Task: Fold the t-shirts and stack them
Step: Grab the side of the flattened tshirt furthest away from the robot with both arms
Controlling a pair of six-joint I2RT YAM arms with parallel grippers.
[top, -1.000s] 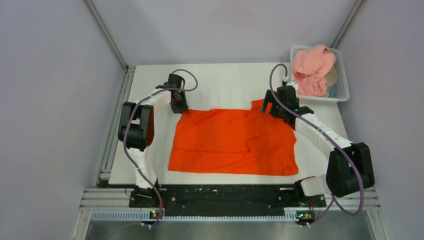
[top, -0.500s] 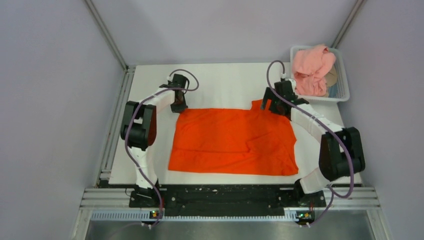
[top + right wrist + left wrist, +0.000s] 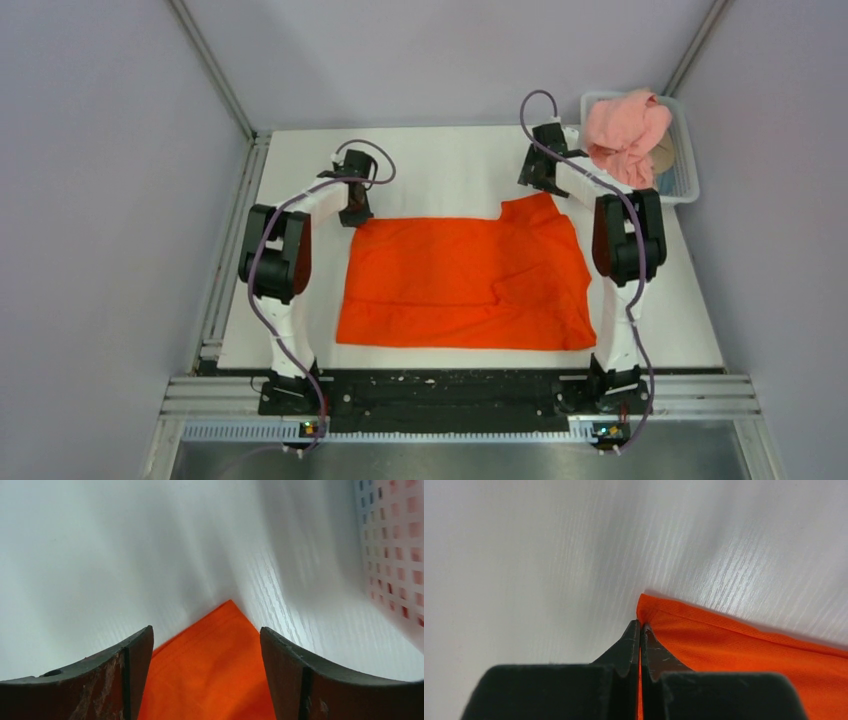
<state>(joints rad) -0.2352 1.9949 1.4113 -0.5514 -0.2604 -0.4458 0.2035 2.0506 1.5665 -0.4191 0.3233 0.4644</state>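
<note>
Since a second ago the right arm (image 3: 625,235) has drawn its elbow in beside the right edge of the orange-red t-shirt (image 3: 465,280). The garment's far right corner now lies uncovered. The left arm (image 3: 275,250) has barely shifted.

The orange-red t-shirt lies spread flat, roughly rectangular, with shallow creases across its middle. The left gripper (image 3: 640,625) sits at its far left corner, fingers pressed together on the hemmed edge there. The right gripper (image 3: 205,635) hangs just beyond its far right corner, fingers well apart and holding nothing, with the pointed corner showing between them.

Under the shirt is a white table (image 3: 450,165) with a faint wood grain, bare on every side of the cloth. Pale grey walls (image 3: 110,200) enclose it, with aluminium rails (image 3: 215,80) in the corners.

Beyond the shirt's far right corner a white perforated plastic basket (image 3: 686,185) holds the crumpled pink t-shirt (image 3: 625,135), heaped above its rim. On the shirt's near side a black base plate (image 3: 440,395) carries both arms, and purple cables (image 3: 262,250) loop along them.

The shirt's fabric is a fine mesh knit with a stitched hem.
</note>
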